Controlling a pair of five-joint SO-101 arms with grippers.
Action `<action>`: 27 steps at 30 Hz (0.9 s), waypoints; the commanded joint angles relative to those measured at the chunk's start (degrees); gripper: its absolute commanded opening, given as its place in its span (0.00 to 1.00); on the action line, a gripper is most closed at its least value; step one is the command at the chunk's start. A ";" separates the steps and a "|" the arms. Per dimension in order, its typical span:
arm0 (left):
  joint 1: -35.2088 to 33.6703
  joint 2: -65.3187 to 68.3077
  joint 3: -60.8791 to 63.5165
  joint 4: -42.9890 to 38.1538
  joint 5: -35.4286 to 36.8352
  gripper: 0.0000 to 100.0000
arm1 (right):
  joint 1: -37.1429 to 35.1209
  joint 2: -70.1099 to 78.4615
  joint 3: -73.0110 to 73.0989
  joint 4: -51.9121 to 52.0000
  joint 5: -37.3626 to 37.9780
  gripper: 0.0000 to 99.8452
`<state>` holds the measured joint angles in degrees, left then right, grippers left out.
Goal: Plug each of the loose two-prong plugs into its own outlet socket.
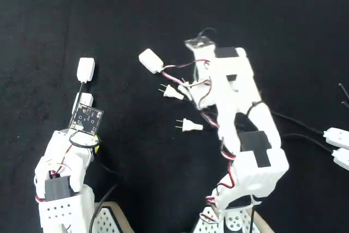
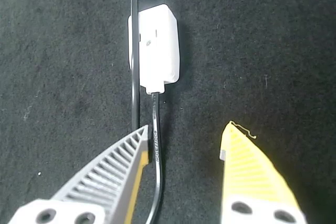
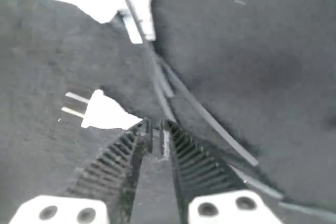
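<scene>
My left gripper [image 2: 188, 127] is open, its grey and yellow fingers [image 2: 251, 163] spread just short of a white outlet socket [image 2: 154, 45] on the black cloth. That socket's black cable runs back past the grey finger. A second white socket [image 1: 85, 69] lies just beyond the first. My right gripper [image 3: 156, 129] is shut on a thin cable right behind a white two-prong plug [image 3: 102, 111], whose prongs point away from the fingers. In the high view this plug [image 1: 173, 92] lies mid-table, and another loose plug [image 1: 190, 126] lies nearer the front.
A third white socket [image 1: 151, 60] lies behind the plugs, with thin cables trailing toward the right arm [image 1: 240, 113]. Two more white connectors [image 1: 337, 137] with black cords sit at the right edge. A black cloth [image 1: 283, 36] covers the table.
</scene>
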<state>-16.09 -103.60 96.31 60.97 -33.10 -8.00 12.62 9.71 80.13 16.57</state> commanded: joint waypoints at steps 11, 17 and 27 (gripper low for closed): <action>-0.48 -0.53 1.10 0.26 -0.35 0.23 | -2.20 2.42 1.01 11.34 -29.10 0.22; -0.48 -0.53 1.10 0.26 -0.35 0.23 | 3.78 6.29 1.89 2.29 -44.48 0.25; -0.48 -0.53 1.10 0.26 -0.35 0.23 | -1.05 18.24 1.63 -2.99 -48.44 0.25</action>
<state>-16.09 -103.60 96.31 60.97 -33.10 -6.95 26.42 11.30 79.96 -31.08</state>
